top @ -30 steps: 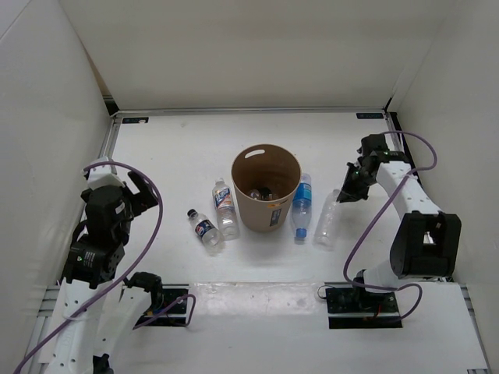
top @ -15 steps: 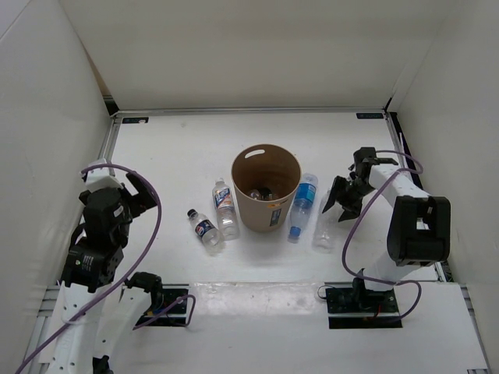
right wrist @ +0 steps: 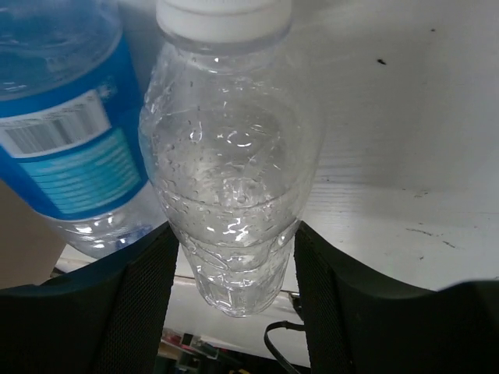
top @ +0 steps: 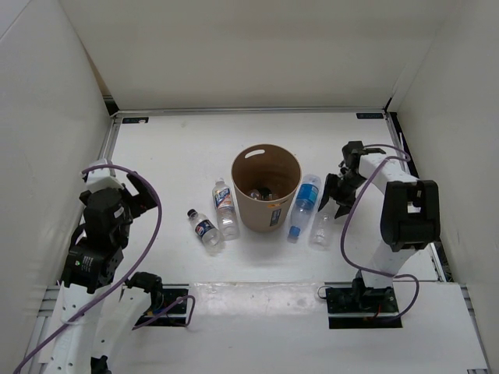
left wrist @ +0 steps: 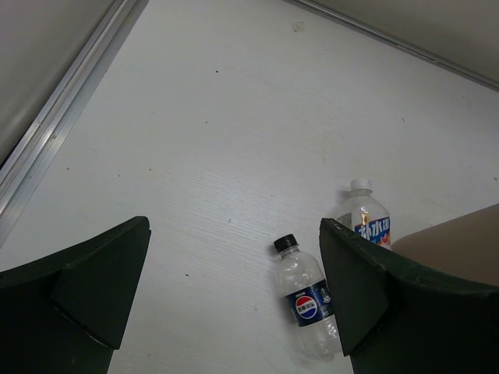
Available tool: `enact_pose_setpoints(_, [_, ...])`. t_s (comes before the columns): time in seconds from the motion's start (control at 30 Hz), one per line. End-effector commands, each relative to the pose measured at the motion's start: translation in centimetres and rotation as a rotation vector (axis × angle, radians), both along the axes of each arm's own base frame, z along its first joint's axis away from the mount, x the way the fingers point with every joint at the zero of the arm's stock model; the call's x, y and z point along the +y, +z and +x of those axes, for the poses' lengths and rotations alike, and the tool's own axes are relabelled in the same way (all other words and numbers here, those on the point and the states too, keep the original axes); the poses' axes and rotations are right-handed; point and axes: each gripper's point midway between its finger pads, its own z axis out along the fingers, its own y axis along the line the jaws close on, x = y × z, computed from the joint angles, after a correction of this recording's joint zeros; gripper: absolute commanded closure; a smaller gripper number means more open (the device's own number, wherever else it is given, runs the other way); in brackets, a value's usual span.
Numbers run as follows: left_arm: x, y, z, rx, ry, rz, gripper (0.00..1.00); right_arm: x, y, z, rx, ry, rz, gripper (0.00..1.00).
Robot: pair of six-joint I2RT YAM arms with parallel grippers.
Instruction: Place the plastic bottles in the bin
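Observation:
The tan bin (top: 266, 187) stands mid-table. Left of it lie a dark-capped blue-label bottle (top: 205, 231) and a white-capped bottle (top: 225, 209). Both also show in the left wrist view, the dark-capped bottle (left wrist: 308, 304) and the white-capped bottle (left wrist: 365, 218). Right of the bin lie a blue-label bottle (top: 302, 204) and a plain clear bottle (top: 322, 226). My right gripper (top: 337, 196) is open, its jaws over the capped half of the plain bottle (right wrist: 234, 171), which lies on the table. My left gripper (top: 136, 199) is open and empty, well left of the bottles.
Some clear items lie at the bottom of the bin. The blue-label bottle (right wrist: 62, 132) lies close against the plain one. White walls enclose the table on three sides, with a metal rail (left wrist: 54, 140) along the left edge.
My right gripper has swung left and down from the right side onto the plain bottle. The blue-label and plain bottles shifted slightly. The left arm barely moved.

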Motion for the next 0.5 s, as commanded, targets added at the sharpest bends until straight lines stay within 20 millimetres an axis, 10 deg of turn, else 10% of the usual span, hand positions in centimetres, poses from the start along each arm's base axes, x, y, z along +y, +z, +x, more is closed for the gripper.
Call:
enact_pose_setpoints(0.0, [0.1, 0.1, -0.1, 0.001, 0.005, 0.011, 0.00, 0.1, 0.1, -0.3, 0.013, 0.071, -0.078, 0.38])
enact_pose_setpoints(0.47, [0.2, 0.2, -0.3, -0.006, 0.005, 0.014, 0.00, 1.9, 0.4, -2.1, 0.050, 0.093, -0.165, 0.37])
